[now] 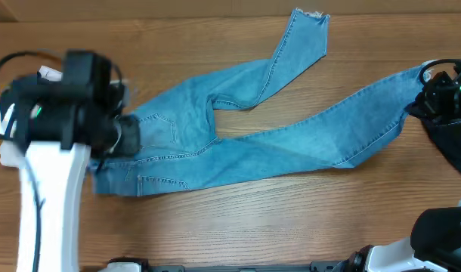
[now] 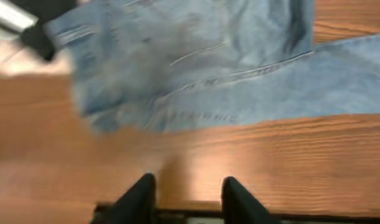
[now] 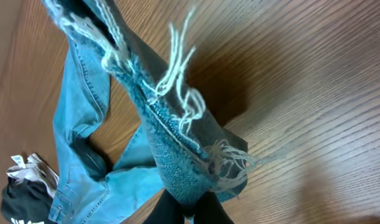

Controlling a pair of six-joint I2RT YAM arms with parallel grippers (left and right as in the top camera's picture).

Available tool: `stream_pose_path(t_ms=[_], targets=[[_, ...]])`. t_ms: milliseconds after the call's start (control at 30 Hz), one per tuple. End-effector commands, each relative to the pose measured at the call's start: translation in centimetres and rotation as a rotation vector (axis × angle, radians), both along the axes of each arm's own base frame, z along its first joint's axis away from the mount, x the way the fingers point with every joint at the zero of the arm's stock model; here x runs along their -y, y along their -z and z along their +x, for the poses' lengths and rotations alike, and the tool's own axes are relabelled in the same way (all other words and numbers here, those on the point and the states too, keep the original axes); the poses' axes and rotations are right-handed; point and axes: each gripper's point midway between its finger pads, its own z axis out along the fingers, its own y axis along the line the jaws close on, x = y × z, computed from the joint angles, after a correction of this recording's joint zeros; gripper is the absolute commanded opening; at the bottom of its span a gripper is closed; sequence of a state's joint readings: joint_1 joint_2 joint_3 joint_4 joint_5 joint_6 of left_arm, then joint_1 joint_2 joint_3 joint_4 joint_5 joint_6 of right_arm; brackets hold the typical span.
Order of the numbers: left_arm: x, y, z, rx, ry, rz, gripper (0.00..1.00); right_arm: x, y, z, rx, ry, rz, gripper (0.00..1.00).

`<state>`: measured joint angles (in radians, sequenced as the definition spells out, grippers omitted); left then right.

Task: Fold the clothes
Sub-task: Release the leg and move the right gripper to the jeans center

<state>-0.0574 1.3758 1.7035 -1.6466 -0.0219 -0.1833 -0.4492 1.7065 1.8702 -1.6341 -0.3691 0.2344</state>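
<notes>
Jeans (image 1: 238, 128) — light-blue denim, spread flat across the wooden bench (image 1: 291, 219), waistband toward 9 o'clock. One leg runs to 1 o'clock, its frayed hem lying free; the other reaches to 3 o'clock. Right tool (image 3: 187, 208) clamped on that second leg's frayed hem. Left tool (image 2: 189, 196) — fingers apart, nothing between them, over bare wood near the waistband. Black garment (image 1: 453, 147) at the 3 o'clock edge.
</notes>
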Motion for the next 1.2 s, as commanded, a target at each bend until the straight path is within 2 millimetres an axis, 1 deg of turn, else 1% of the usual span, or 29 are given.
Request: stream_pose_path(t_ms=[0,67,100,167,200,267,333,367,400,467,500,567,600,633,700,767,833,867,933,967,1000,1033,1067,1100,1167], targets=[[-2.6,-1.0,-4.2,0.069,-0.24,0.064,0.58,-0.1,-1.4,0.4,0.055,-0.012,-0.013,0.04],[-3.1,0.5,-6.3,0.06,-0.321,0.07,0.7,-0.1,-1.4,0.4,0.055,-0.012,-0.013,0.04],[-3.6,2.6,-7.7,0.032,-0.386,0.075,0.77,-0.1,-1.4,0.4,0.055,-0.012,-0.013,0.04],[-4.1,5.0,-8.7,-0.007,-0.44,0.073,0.82,-0.1,-1.4,0.4,0.055,-0.012,-0.013,0.04],[-4.1,6.4,-8.8,-0.023,-0.481,0.053,0.83,-0.1,-1.4,0.4,0.055,-0.012,-0.013,0.04],[-4.1,8.2,-8.0,-0.026,-0.525,-0.006,0.86,-0.1,-1.4,0.4,0.055,-0.012,-0.013,0.04],[-3.6,9.0,-7.0,-0.022,-0.525,-0.076,0.88,0.0,-1.4,0.6,0.06,-0.011,-0.02,0.04],[-3.3,9.1,-6.4,-0.02,-0.506,-0.106,0.88,0.1,-1.4,0.6,0.062,-0.011,-0.025,0.07],[-2.8,9.3,-5.9,-0.023,-0.489,-0.137,0.88,0.1,-1.4,0.7,0.065,-0.01,-0.026,0.19],[-2.8,9.8,-5.6,-0.05,-0.489,-0.136,0.88,0.1,-1.3,0.6,0.062,-0.01,-0.024,0.61],[-2.8,10.0,-5.6,-0.061,-0.486,-0.133,0.88,0.1,-1.3,0.6,0.058,-0.01,-0.025,0.76],[-3.1,10.3,-5.6,-0.08,-0.491,-0.113,0.87,1.0,-0.9,0.1,0.026,0.002,-0.08,0.91],[-3.3,10.4,-5.6,-0.086,-0.494,-0.104,0.87,1.5,-0.6,0.0,0.011,0.01,-0.103,0.95],[-3.4,10.4,-5.7,-0.088,-0.496,-0.096,0.87,1.5,-0.2,-0.1,-0.001,0.017,-0.101,0.95],[-3.6,10.4,-5.8,-0.09,-0.507,-0.087,0.87,0.3,1.3,-0.3,-0.032,-0.002,-0.039,0.9],[-3.5,10.4,-5.8,-0.09,-0.523,-0.091,0.88,-1.0,3.6,-0.9,-0.089,-0.039,-0.01,0.86],[-3.5,10.4,-5.7,-0.088,-0.531,-0.097,0.89,-3.0,6.3,-1.4,-0.143,-0.111,0.014,0.86],[-3.5,10.4,-5.7,-0.088,-0.533,-0.097,0.89,-4.4,8.2,-1.8,-0.173,-0.155,0.022,0.86],[-3.5,10.4,-5.6,-0.084,-0.532,-0.098,0.9,-6.3,10.5,-2.1,-0.195,-0.216,0.026,0.85],[-3.4,10.4,-5.6,-0.081,-0.522,-0.098,0.9,-7.2,11.3,-2.2,-0.2,-0.245,0.031,0.84],[-3.4,10.4,-5.6,-0.082,-0.507,-0.094,0.9,-8.7,11.9,-2.4,-0.192,-0.311,0.052,0.81],[-3.4,10.4,-5.6,-0.082,-0.489,-0.091,0.9,-10.9,12.4,-2.7,-0.175,-0.401,0.092,0.8],[-3.4,10.4,-5.5,-0.082,-0.471,-0.089,0.9,-13.1,12.4,-3.0,-0.158,-0.474,0.133,0.79],[-3.3,10.4,-5.5,-0.083,-0.456,-0.093,0.9,-14.7,12.2,-3.2,-0.136,-0.539,0.162,0.78],[-2.7,10.4,-5.3,-0.082,-0.426,-0.124,0.91,-17.4,12.0,-3.6,-0.107,-0.666,0.169,0.75]])
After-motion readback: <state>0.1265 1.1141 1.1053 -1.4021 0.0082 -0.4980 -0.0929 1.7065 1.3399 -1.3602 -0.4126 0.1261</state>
